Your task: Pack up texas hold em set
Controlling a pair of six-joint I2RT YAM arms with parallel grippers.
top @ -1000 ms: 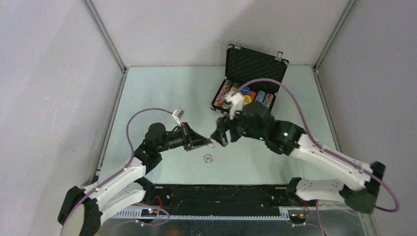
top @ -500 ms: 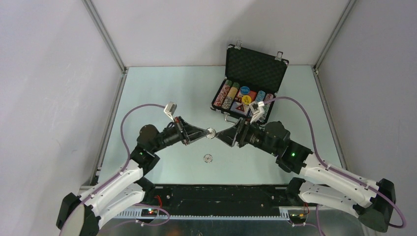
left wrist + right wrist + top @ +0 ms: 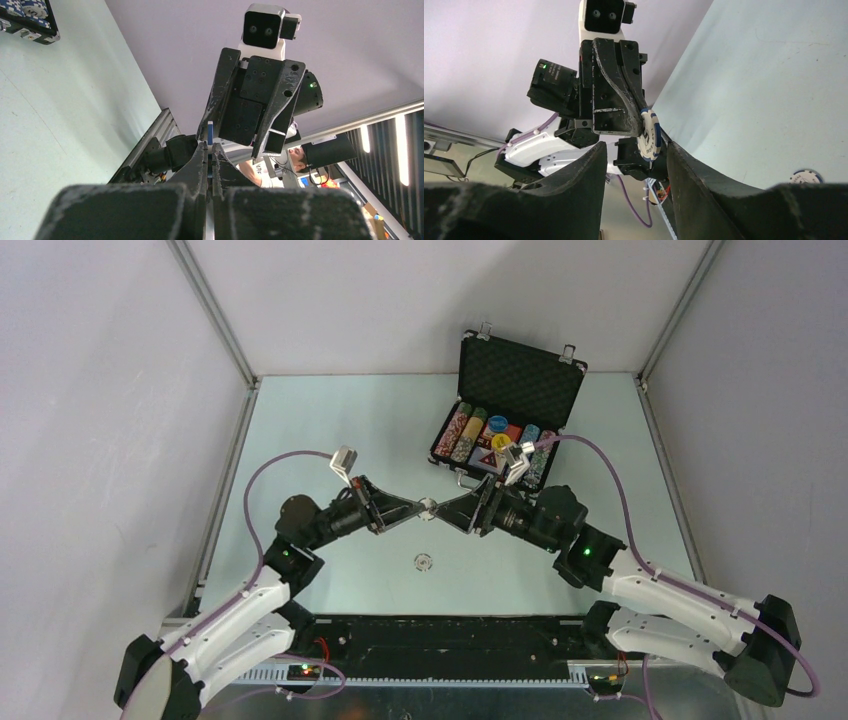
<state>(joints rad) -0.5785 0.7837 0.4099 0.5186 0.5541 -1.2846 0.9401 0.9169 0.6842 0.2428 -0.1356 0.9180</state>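
Observation:
The black briefcase (image 3: 521,371) stands open at the back right, with rows of chips, yellow and blue discs and a card deck in its tray. My left gripper (image 3: 424,508) is shut on a white-and-blue poker chip (image 3: 428,507), held on edge in mid-air above the table. My right gripper (image 3: 447,512) is open and faces it tip to tip. In the right wrist view the chip (image 3: 649,136) sits between my right fingers (image 3: 681,165), close to one of them. In the left wrist view the chip (image 3: 210,131) shows edge-on between the shut fingers.
A second poker chip (image 3: 424,561) lies flat on the table just in front of the two grippers and also shows in the right wrist view (image 3: 805,176). Metal frame posts and grey walls border the table on both sides.
My left gripper has lifted the chip off the table and turned toward the right arm. The right arm has turned, its open fingers closing in on the chip.

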